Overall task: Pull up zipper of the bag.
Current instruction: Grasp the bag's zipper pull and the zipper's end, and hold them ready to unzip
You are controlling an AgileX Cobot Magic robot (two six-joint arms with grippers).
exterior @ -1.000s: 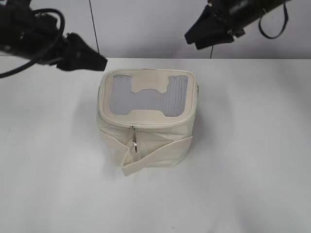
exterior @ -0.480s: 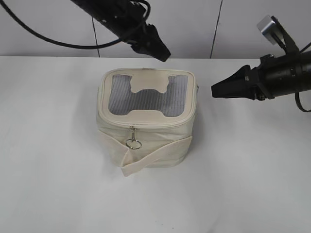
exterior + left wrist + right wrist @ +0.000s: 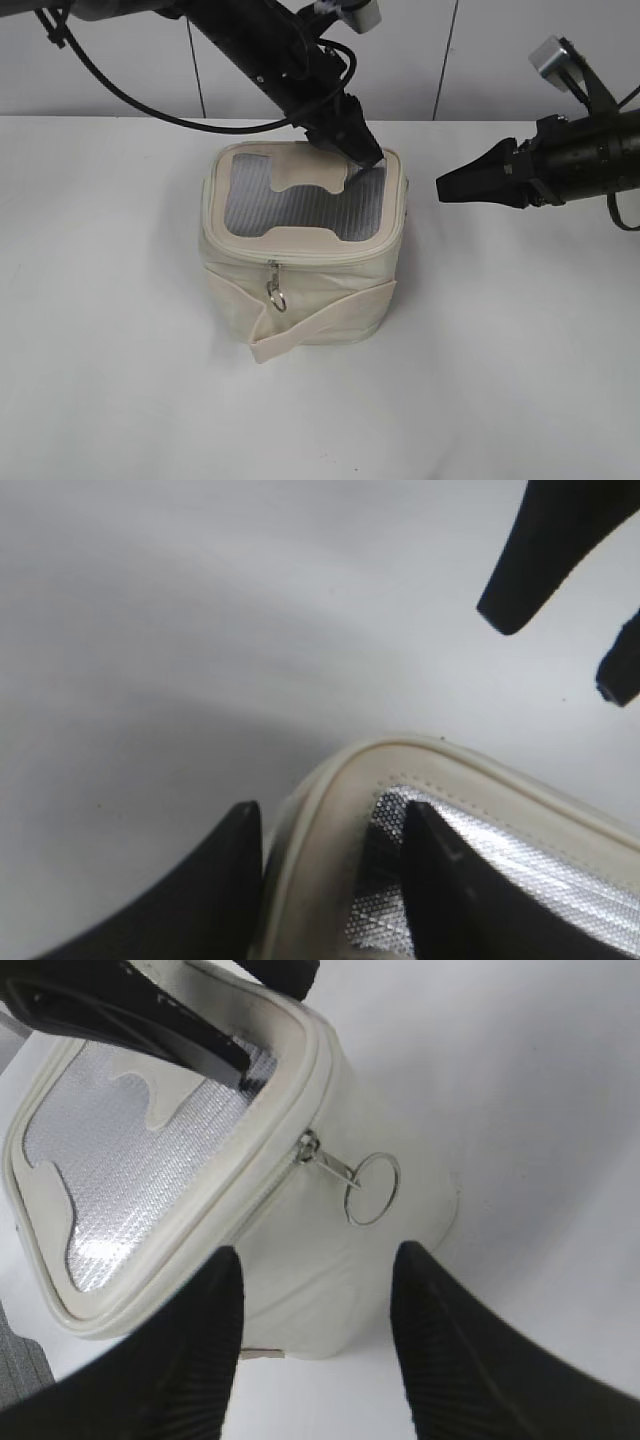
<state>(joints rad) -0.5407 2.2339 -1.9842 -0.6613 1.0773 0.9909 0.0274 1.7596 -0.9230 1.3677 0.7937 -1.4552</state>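
The cream bag stands mid-table with its grey ribbed top panel facing up. The zipper line runs round the top rim; a silver slider with a ring pull hangs at the front. A second slider with a ring pull shows on the bag's right side in the right wrist view. My left gripper is open and straddles the rim at the back right corner, one finger outside and one finger on the grey panel. My right gripper is open and empty, right of the bag.
The white table surrounds the bag, with a pale wall behind it. A wide cream strap wraps the bag's lower front. The right gripper's tips also show in the left wrist view, beyond the bag's corner.
My left gripper has come down from beyond the bag's back left corner onto its back right corner. The front ring pull has swung. The right arm has moved sideways and down.
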